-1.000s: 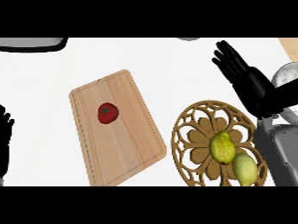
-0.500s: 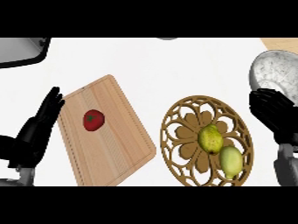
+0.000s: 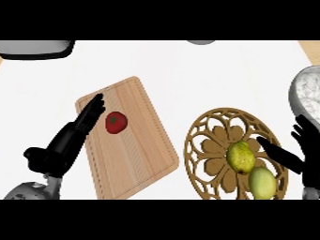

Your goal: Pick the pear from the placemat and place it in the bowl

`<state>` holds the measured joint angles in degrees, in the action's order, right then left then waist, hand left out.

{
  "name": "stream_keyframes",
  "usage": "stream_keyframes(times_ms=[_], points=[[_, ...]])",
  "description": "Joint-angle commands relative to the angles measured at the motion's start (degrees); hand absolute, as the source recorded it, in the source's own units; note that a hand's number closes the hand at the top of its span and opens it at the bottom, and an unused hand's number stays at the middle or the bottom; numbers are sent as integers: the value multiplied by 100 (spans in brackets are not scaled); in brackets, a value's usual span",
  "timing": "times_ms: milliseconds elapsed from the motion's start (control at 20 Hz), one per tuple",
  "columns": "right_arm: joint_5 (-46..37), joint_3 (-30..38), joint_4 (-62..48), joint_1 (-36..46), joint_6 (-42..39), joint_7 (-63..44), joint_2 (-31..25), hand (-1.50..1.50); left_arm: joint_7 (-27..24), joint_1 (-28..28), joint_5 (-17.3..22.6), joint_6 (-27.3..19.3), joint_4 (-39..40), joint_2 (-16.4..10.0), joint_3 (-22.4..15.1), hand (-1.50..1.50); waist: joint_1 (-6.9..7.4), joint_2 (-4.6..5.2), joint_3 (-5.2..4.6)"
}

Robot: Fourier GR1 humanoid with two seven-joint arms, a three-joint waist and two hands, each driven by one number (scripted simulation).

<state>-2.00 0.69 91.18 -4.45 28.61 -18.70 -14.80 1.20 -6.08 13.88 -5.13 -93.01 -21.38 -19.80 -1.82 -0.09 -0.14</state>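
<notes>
1. Counter: white top, on which all items below are laid.
2. Board: wooden, rectangular with rounded corners, set at a slant left of centre.
3. Red fruit: small, round, with a green stalk; placed on the board's upper left part.
4. Placemat: round, wooden, of openwork pattern; laid just right of the board, and cut by the view's lower edge.
5. Yellow fruit: placed on the placemat, near its middle.
6. Green fruit: paler, placed on the placemat below and right of the yellow one, touching it. Which of the two is the pear cannot be told; both are on the placemat and neither is in the bowl.
7. Bowl: grey and mottled, at the right edge, above and right of the placemat; nothing is seen inside it.
8. Left hand: held over the board's left edge, fingers straight and together, tips just left of the red fruit; nothing is held.
9. Right hand: shown at the lower right, fingers spread and straight, tips near the bowl's lower rim; nothing is held. The thumb is stretched over the placemat, just beside the yellow fruit.
10. Dark-rimmed vessel: at the top left, partly out of view.
</notes>
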Motion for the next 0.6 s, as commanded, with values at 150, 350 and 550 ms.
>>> stream_keyframes(times_ms=[150, 350, 550], points=[[-278, -593, 254, 164, -1565, -2202, -1489, -150, -116, -241, -109, 144, 298, 182, -134, 0, 194, 37, -18], [869, -786, 551, 415, -3011, -3076, -1789, -150, 39, -311, -64, 130, 186, 230, -119, 0, 235, 15, -3], [2141, -280, 720, 911, -3903, -4202, -2263, -150, -202, -225, -95, 286, 432, 198, -54, 0, 197, 17, 3]])
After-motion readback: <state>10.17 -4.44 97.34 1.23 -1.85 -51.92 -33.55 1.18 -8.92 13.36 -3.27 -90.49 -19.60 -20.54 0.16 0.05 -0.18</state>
